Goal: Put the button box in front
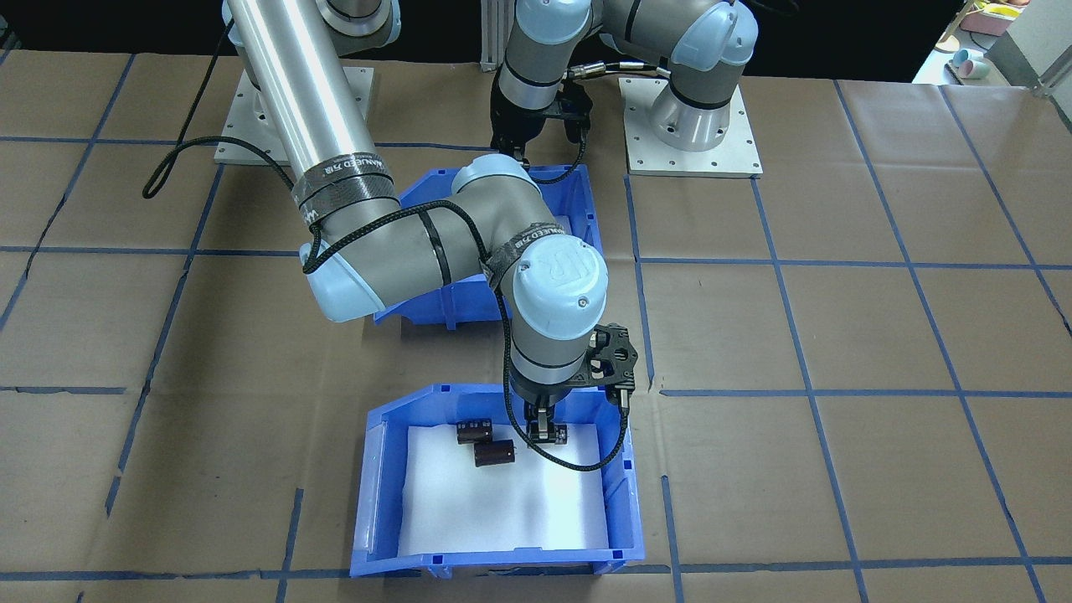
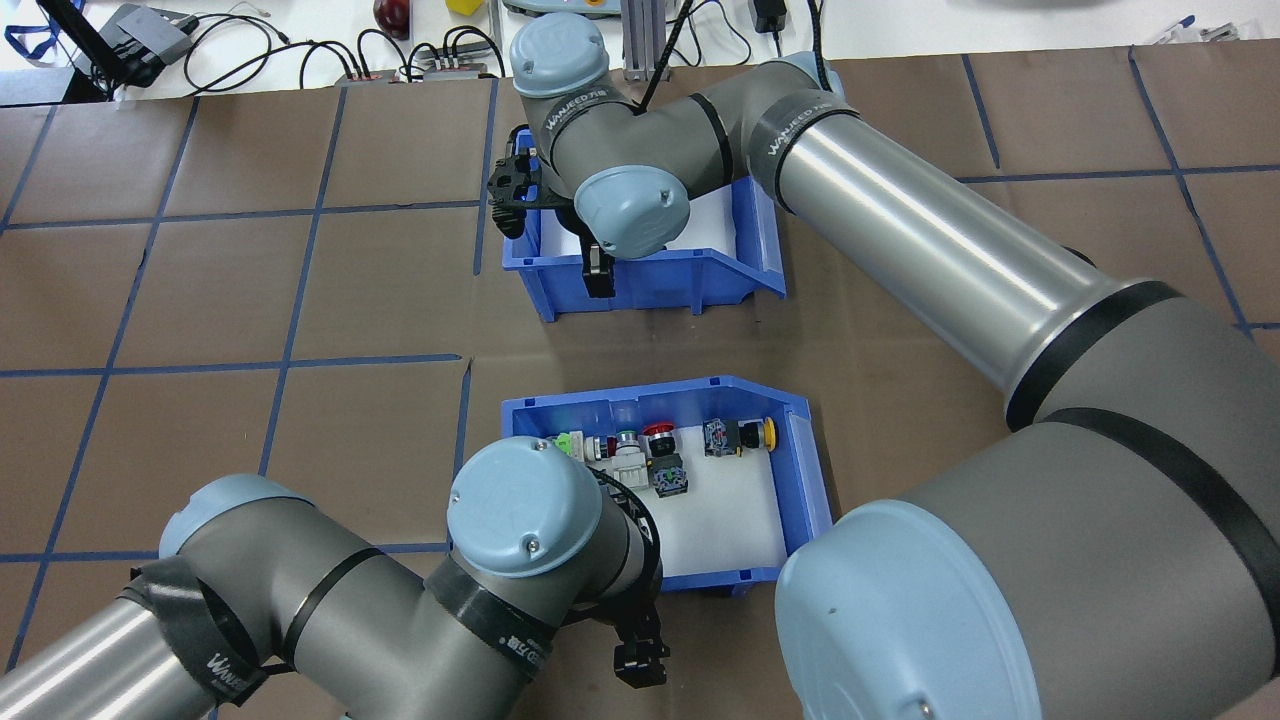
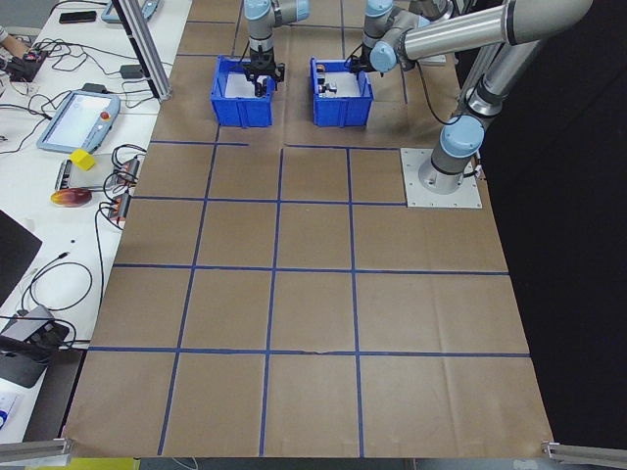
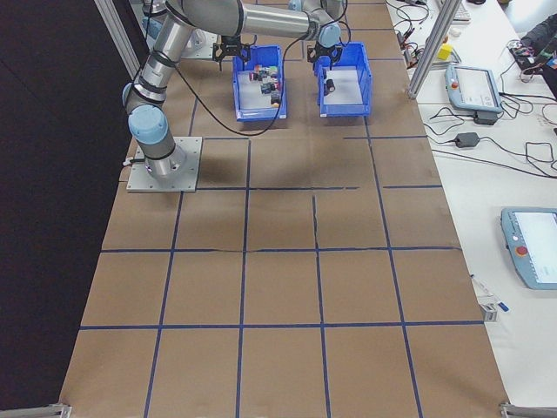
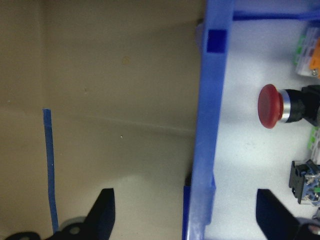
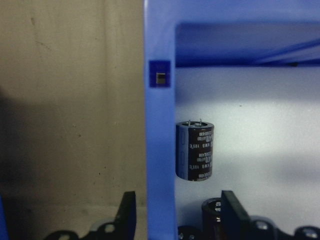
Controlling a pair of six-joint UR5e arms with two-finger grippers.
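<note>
The table is covered in brown paper sheeting, marked into large squares by blue tape lines. Creases show in the paper. A white side bench runs along one long edge of the table and carries two tablet-style control pendants, black cables, a small yellow block and a red object. Aluminium frame posts stand at that edge. Beyond the opposite long edge the surroundings are dark, detail not discernible. Lighting is even, from above.
</note>
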